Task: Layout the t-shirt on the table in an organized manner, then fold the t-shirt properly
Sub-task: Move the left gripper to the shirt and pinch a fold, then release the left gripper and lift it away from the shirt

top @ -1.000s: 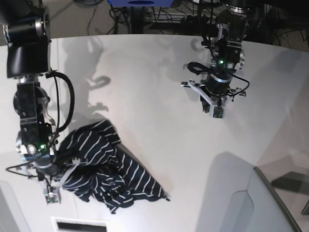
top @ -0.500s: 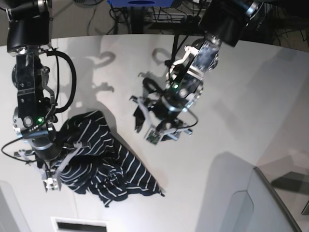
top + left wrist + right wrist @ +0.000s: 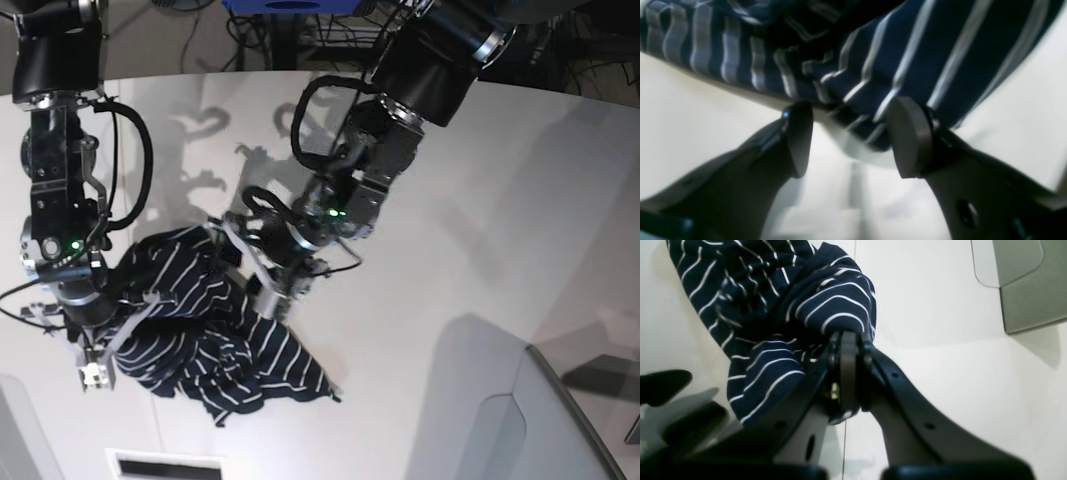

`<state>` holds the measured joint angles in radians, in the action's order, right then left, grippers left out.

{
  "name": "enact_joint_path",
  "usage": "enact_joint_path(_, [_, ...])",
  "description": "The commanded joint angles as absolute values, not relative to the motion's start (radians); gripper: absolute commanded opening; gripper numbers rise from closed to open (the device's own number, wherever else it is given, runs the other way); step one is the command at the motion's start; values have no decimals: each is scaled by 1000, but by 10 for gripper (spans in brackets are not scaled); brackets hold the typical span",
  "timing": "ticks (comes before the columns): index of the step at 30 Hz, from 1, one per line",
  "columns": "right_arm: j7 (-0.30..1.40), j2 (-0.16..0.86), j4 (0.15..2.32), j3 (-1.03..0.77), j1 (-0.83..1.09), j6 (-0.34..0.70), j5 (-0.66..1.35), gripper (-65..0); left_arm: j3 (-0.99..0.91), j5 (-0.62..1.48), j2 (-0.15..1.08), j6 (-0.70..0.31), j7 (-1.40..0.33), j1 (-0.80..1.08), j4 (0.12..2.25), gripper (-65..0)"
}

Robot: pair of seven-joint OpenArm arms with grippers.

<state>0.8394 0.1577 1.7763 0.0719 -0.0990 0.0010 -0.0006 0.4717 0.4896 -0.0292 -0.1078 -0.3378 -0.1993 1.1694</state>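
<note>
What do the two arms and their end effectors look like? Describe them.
Both arms are black and grey with silver joint rings, looping black cables and a small green light each. The left end effector has two dark curved fingers with flat rounded grey pads. The right end effector has the same black, hole-dotted fingers.

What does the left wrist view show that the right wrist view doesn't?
Only the left wrist view shows an edge of the t-shirt between the left gripper's pads, jaws apart, not pinched. Only the right wrist view shows the right gripper shut on a fold of the shirt, plus a grey panel at upper right. Both show the crumpled striped shirt lying on the white table.
</note>
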Motion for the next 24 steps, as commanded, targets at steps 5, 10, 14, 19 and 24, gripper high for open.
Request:
enact_joint_path(5, [812,165,1781,76,-120,-2,-4,-650,461,733,48,-110,-311,-217,1184,-265])
enact_joint_path(10, [808,165,1750,77,-120,-2,-4,-650,515,794,58,-111,-314,-223,1184,-163])
enact_joint_path(14, [806,165,1750,79,-119,-2,-4,-650,545,796,53,-191,-314,-225,1184,-163])
enact_joint_path(19, [806,165,1750,79,-119,-2,-4,-650,538,792,21,-245,-309,-228,1098,-163])
enact_joint_path(24, [806,165,1750,79,-119,-1,-4,-650,539,789,-35,-251,-308,-277,981,-165])
